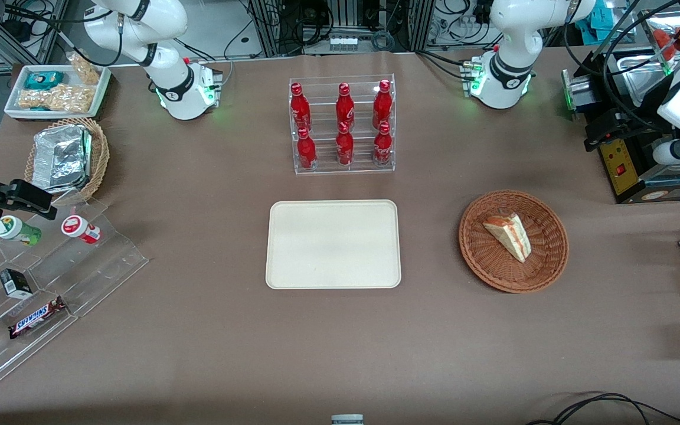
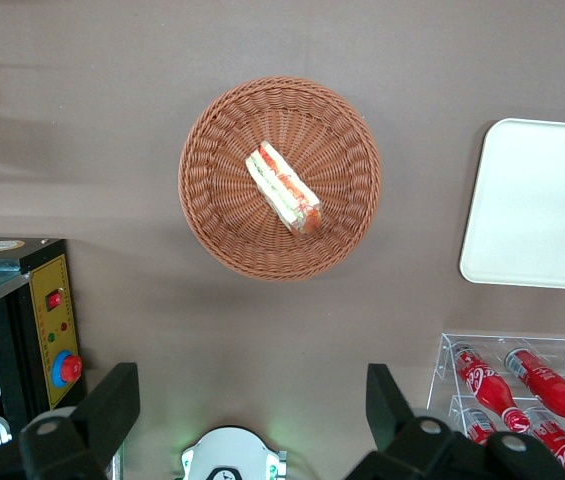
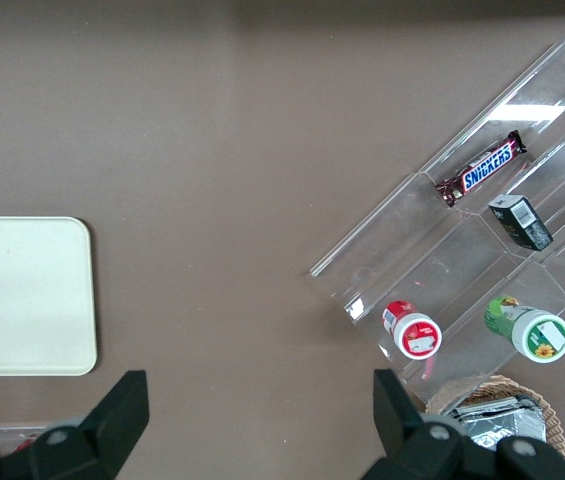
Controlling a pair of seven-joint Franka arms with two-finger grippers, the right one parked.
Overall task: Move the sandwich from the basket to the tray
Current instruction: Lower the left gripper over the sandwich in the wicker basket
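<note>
1. Left wrist view: gripper [image 2: 252, 420] spread, empty, held high above the basket [image 2: 212, 200], presumably for approach.
2. Sandwich [image 2: 283, 188] lies mid-basket, cut edge up, exposed for grasping.
3. Tray [image 1: 334, 277] sits bare at counter centre, beside the basket.
4. Brown covering spans the counter [image 1: 198, 354]; cabling lines the edge nearest the arm bases.

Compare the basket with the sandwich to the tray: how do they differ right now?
The basket is round, woven, reddish-brown; the tray is rectangular, smooth, cream. The basket holds the sandwich; the tray is bare. Both rest flat on the table. The left gripper hangs open high above the basket.
</note>
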